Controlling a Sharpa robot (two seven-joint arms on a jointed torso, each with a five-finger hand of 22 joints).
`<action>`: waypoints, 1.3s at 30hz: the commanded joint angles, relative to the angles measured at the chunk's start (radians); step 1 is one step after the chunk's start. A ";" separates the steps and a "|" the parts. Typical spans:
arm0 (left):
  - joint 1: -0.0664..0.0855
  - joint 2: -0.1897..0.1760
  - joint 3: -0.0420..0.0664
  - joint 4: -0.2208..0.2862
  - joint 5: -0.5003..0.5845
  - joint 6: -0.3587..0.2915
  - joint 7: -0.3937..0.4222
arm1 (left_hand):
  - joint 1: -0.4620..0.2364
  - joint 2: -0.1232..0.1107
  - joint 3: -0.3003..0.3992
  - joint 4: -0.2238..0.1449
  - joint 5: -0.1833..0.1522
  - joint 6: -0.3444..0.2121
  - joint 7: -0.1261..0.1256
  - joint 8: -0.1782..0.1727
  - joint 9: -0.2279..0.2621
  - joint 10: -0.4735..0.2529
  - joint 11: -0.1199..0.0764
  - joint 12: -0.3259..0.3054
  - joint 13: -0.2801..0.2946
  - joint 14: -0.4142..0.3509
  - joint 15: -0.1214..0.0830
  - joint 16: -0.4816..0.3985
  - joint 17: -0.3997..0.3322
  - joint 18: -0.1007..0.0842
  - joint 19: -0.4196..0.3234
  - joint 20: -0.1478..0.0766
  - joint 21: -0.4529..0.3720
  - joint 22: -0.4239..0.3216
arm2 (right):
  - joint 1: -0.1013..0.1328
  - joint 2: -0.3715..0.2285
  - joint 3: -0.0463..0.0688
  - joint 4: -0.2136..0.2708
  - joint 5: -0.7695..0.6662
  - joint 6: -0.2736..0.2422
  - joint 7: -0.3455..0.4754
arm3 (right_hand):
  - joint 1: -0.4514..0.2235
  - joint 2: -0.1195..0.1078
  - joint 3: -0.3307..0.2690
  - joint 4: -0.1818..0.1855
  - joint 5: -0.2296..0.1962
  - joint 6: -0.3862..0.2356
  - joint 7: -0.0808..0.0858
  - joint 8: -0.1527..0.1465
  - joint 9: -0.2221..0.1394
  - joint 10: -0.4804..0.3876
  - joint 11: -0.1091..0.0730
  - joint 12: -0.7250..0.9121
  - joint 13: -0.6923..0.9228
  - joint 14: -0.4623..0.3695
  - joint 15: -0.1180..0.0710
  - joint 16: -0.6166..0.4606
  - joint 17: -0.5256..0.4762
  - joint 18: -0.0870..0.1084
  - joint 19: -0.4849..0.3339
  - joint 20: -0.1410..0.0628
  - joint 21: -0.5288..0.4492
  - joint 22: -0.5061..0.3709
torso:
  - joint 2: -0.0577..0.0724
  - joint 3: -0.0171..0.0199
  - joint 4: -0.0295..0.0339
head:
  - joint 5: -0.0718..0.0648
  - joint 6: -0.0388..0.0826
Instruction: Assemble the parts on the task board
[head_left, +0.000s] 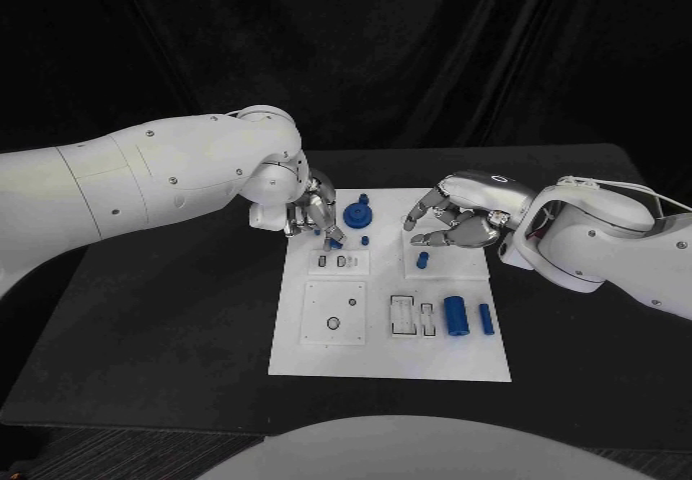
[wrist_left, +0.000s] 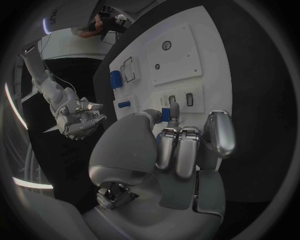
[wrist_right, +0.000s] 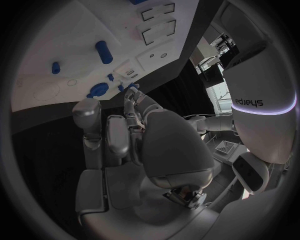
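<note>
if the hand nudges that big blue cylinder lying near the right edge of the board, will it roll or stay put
The big blue cylinder lies on its round side on the flat task board, so it would probably roll sideways. It looks rigid and smooth, likely slippery between metal fingers. The slimmer blue piece beside it might stop it.

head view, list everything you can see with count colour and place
table: one, black, under everything
task board: one, white, table centre
round part: one, blue, board's far edge
small parts: a few, blue, board's far half, one at left fingertips
cylinder parts: two, blue, board's right side
left hand: one, silver, at board's far left corner, small blue part at fingertips
right hand: one, silver, above board's far right, fingers curled, empty
</note>
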 joint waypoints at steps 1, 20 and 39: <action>-0.004 0.005 0.001 -0.002 0.006 0.028 -0.024 | -0.009 -0.002 0.206 -0.214 -0.004 0.015 -0.011 -0.005 0.001 0.046 -0.002 0.004 0.212 0.106 -0.007 0.003 0.263 -0.009 0.006 -0.002 0.005 0.164 | 0.000 0.002 0.000 -0.001 -0.005 0.003 -0.012 | -0.010 0.002 0.000 0.008 0.003 0.002 0.001 0.002 0.001 -0.005 0.001 -0.003 0.072 0.010 0.006 -0.004 -0.001 0.018 -0.006 0.001 -0.005 0.101 | 0.000 0.0008 0.0000 | -0.001 0.000; -0.034 0.014 0.001 -0.011 0.006 0.005 -0.028 | -0.024 0.001 0.218 -0.224 -0.008 0.015 -0.010 -0.016 0.005 0.039 -0.002 -0.001 0.206 0.106 -0.007 0.003 0.263 -0.007 0.001 -0.003 -0.003 0.161 | -0.001 0.006 0.000 -0.009 -0.005 0.015 -0.010 | -0.010 0.004 0.001 0.009 0.004 0.001 0.002 0.002 0.002 -0.007 0.002 -0.005 0.069 0.009 0.007 -0.008 -0.005 0.019 -0.008 0.002 -0.012 0.099 | -0.003 0.0017 0.0004 | 0.002 0.000; -0.060 0.015 0.001 -0.020 0.006 -0.032 -0.008 | -0.042 0.007 0.228 -0.233 -0.022 0.015 -0.008 -0.030 0.008 0.024 0.000 -0.011 0.194 0.106 -0.006 0.003 0.263 -0.004 -0.008 -0.002 -0.015 0.157 | -0.005 0.007 0.000 -0.014 -0.005 0.022 -0.008 | -0.009 0.005 0.002 0.009 0.005 0.001 0.002 0.002 0.003 -0.009 0.003 -0.007 0.066 0.008 0.008 -0.011 -0.008 0.019 -0.009 0.002 -0.017 0.098 | -0.003 0.0014 0.0007 | 0.004 0.000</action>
